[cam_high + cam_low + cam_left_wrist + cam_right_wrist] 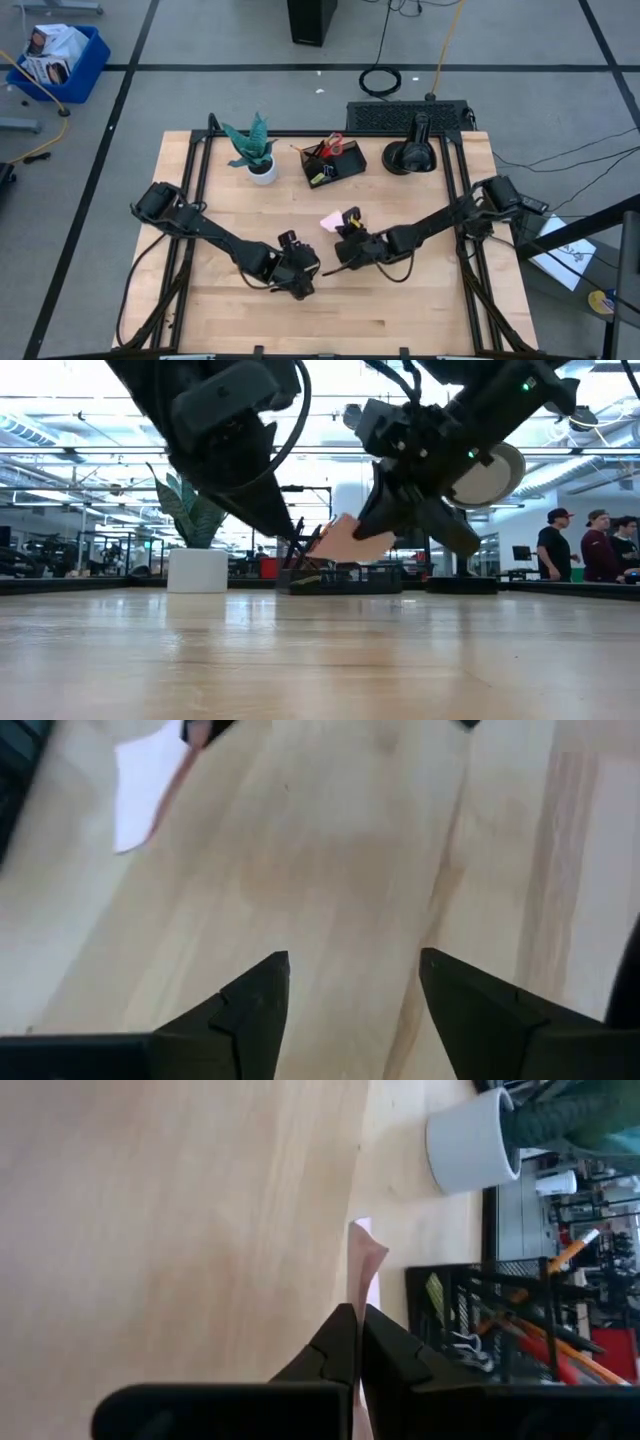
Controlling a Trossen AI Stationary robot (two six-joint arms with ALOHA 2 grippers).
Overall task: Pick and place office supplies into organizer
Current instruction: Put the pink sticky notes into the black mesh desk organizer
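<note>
1. Pink sticky-note pad (331, 220): near the table's centre, pinched by one edge in the right gripper (347, 222), whose fingers are pressed together on it. In the low view the pad (350, 540) hangs tilted, clear of the tabletop.
2. Organizer (334, 162): at 12 o'clock from the pad, well apart, between the white pot (263, 172) at its 9 o'clock and a black domed object (409, 157) at its 3 o'clock. Scissors and pens already stand in it.
3. Left gripper (297, 278): at 7 o'clock from the pad, fingers spread, nothing between them; mostly bare table (340, 860) lies ahead.
4. Risk, as judged: the hold is thin and at an edge, so loose sheets may fan or the pad may slip during the carry. A tilted pad could also catch the organizer's rim or the items standing inside.
5. Risk, as judged: the two arms sit close; a swing toward 7 o'clock could brush the left one.
6. View differences: the right wrist view alone shows the fingers meeting on the pad (366, 1270). The low view alone shows the lift off the table. The high view alone gives the layout.
</note>
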